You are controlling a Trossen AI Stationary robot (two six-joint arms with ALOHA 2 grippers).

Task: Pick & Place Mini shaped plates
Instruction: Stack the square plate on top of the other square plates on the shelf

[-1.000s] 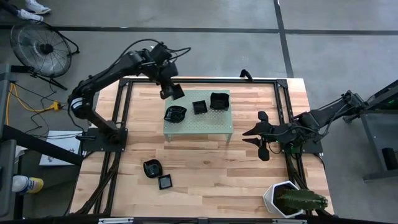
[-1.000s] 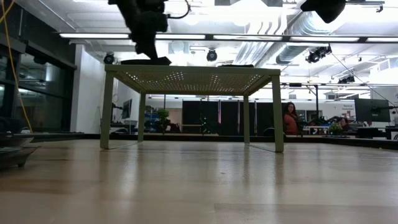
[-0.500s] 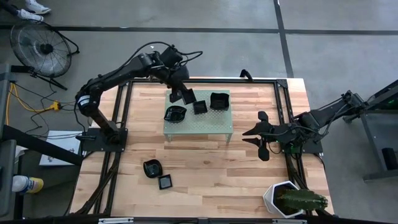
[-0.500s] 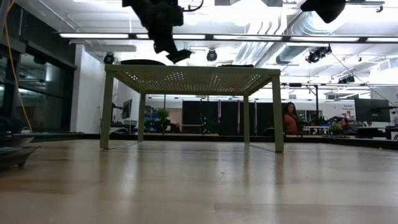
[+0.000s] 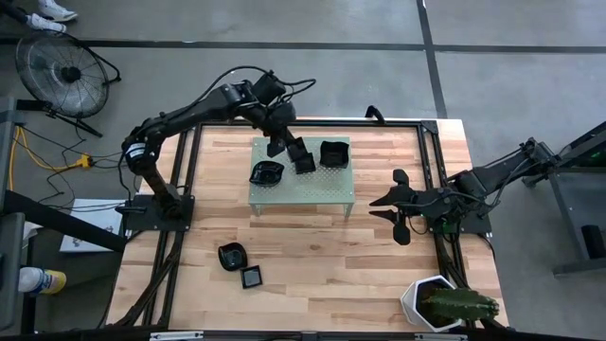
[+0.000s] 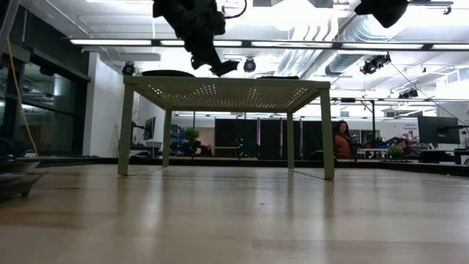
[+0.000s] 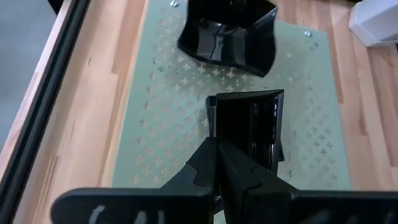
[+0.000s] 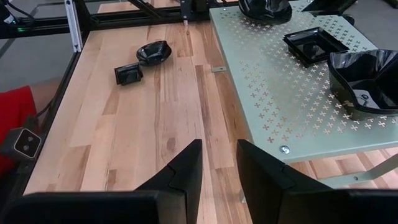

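Left gripper (image 5: pixel 284 144): up over the pale green perforated stand (image 5: pixel 322 188), upper middle of the high view; its fingers (image 7: pixel 214 163) are pressed together, and they pinch the rim of the square dish in front of them.
Square dish at the left gripper (image 7: pixel 249 127): glossy black, straight raised rim, flat floor, held in the air above another square dish on the stand; in the high view it is the square at the fingertips, just up and left of the small square (image 5: pixel 305 162) between two other dishes.
Deep dish (image 5: pixel 332 153): to the right of the square one on the stand, black and shiny, tall walls with pulled-up corners; in the right wrist view (image 8: pixel 367 71) it fills the right edge.
Wavy dish (image 5: pixel 266 172): left part of the stand's top, black, rounded with a rippled edge.
Rounded dish (image 5: pixel 231 256): down on the desk (image 5: pixel 322 275), lower left of centre in the high view, bowl-like and glossy.
Small square dish (image 5: pixel 252 277): just beside the rounded one, lower right of it, black with a paler floor.
Right gripper (image 5: pixel 383 203): parked to the right of the stand, above the desk, fingers (image 8: pixel 186 171) spread with nothing between them.
White pot with cactus (image 5: pixel 428 301): lower right corner of the desk.
Person (image 6: pixel 342 141): seen far back in the room in the low view.
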